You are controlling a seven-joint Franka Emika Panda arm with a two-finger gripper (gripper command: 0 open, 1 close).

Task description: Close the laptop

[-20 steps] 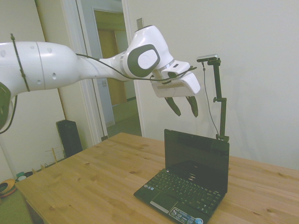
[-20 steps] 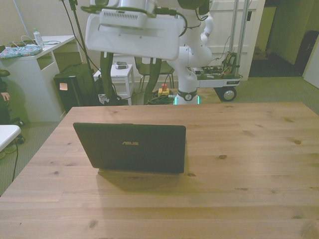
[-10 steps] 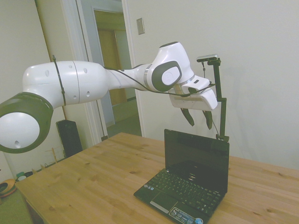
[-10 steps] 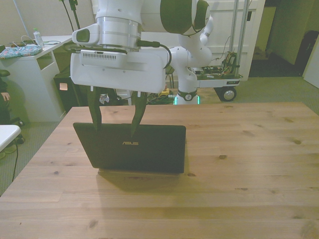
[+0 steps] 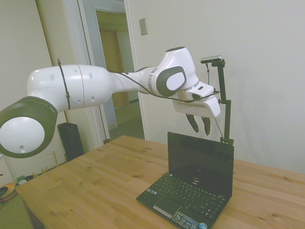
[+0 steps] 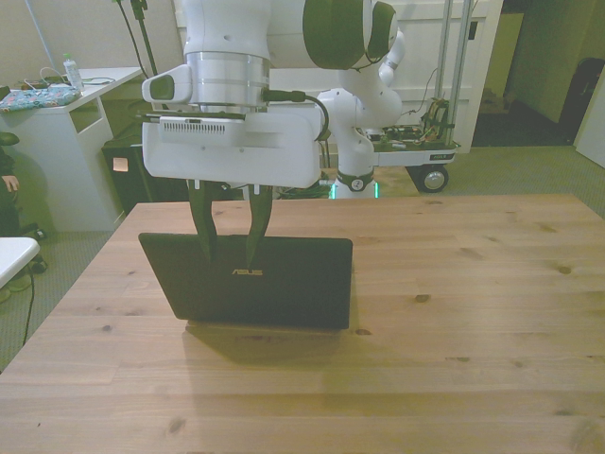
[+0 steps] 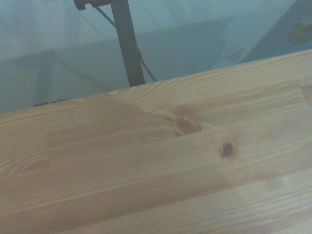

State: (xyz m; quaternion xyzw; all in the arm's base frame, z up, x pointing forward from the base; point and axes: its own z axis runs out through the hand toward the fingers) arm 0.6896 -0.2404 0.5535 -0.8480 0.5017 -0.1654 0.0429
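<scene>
The gripper [image 6: 228, 248] is narrowing its partly parted fingers since a moment ago, hovering above the open netbook's [image 6: 253, 280] lid edge, readying a push.

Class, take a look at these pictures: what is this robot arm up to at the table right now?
A white robot arm is reaching over an open laptop that sits on a wooden table. Its gripper hangs just above the top edge of the upright lid, fingers pointing down with a narrow gap between them. It holds nothing and does not appear to touch the lid. The screen stands roughly upright, so the closing has not begun.
</scene>
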